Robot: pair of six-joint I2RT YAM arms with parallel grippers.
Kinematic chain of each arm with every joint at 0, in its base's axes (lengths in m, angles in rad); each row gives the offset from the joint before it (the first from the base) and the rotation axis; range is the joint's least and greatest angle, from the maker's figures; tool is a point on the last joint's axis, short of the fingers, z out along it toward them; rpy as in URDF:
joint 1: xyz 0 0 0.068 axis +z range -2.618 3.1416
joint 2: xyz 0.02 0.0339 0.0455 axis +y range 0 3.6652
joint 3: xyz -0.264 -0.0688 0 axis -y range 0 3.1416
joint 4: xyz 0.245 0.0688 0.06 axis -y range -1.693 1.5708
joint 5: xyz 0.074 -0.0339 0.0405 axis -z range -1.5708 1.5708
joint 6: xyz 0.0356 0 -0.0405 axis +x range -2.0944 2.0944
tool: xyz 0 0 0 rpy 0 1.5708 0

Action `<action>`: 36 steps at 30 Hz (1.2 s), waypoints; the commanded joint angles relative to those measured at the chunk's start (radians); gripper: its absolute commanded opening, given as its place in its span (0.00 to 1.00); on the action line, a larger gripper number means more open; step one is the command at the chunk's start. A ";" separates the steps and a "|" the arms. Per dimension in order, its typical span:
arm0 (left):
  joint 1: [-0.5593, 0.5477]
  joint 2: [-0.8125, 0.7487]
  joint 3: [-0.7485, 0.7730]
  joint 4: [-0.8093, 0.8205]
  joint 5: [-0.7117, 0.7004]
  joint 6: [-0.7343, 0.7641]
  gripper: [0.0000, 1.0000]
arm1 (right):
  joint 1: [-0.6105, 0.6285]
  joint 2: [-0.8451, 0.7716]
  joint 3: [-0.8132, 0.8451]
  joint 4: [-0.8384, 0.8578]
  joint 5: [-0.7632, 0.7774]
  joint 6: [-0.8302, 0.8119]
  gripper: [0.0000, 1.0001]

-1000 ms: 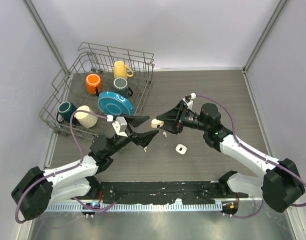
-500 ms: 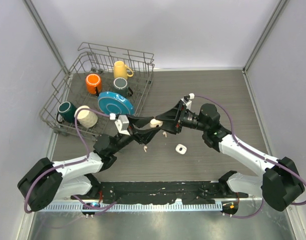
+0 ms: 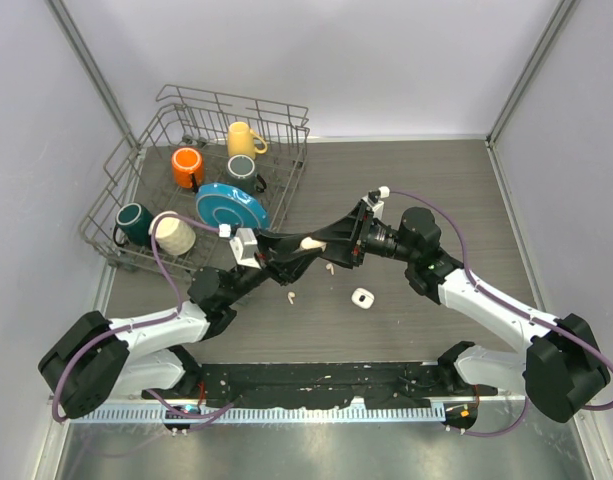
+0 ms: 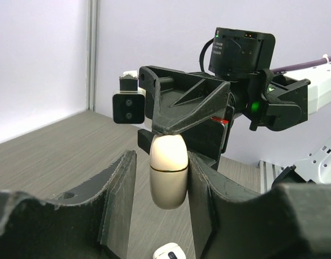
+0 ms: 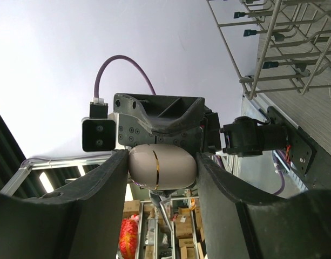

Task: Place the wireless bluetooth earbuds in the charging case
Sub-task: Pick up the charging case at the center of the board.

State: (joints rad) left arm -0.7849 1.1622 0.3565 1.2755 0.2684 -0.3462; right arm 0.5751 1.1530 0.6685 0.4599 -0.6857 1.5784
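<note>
A cream, egg-shaped charging case (image 3: 310, 243) with a thin gold seam is held closed in the air above the table. My right gripper (image 3: 322, 246) is shut on it; in the right wrist view both pads press the case (image 5: 161, 166). My left gripper (image 3: 302, 252) is open with its fingers on either side of the same case (image 4: 168, 170). Its right finger (image 4: 205, 189) is against the case and the left one stands apart. Two tiny white earbuds lie on the table below, one (image 3: 289, 297) under the left gripper and one (image 3: 330, 268) under the right.
A small white boxy item (image 3: 362, 297) lies on the table right of the earbuds; it also shows low in the left wrist view (image 4: 169, 251). A wire dish rack (image 3: 286, 130) at the back left holds several mugs and a blue plate (image 3: 231, 207).
My left gripper has moved right and up to the case, so its open fingers now straddle it. The right gripper has held the case almost still.
</note>
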 commanded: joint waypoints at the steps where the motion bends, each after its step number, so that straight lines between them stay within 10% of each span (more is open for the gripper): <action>1: 0.004 0.004 0.029 0.068 0.002 -0.007 0.47 | 0.008 -0.001 0.000 0.060 -0.015 0.005 0.05; 7: 0.006 0.007 0.032 0.033 0.020 -0.007 0.60 | 0.009 -0.004 0.002 0.060 -0.011 0.006 0.05; 25: 0.004 0.017 0.042 -0.005 0.023 0.003 0.45 | 0.011 -0.003 0.003 0.062 -0.008 0.005 0.05; 36: 0.006 0.022 0.047 -0.022 0.038 0.003 0.10 | 0.011 -0.001 0.002 0.062 -0.008 0.005 0.05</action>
State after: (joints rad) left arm -0.7849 1.1793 0.3664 1.2438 0.3050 -0.3599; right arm 0.5797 1.1530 0.6682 0.4637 -0.6701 1.5787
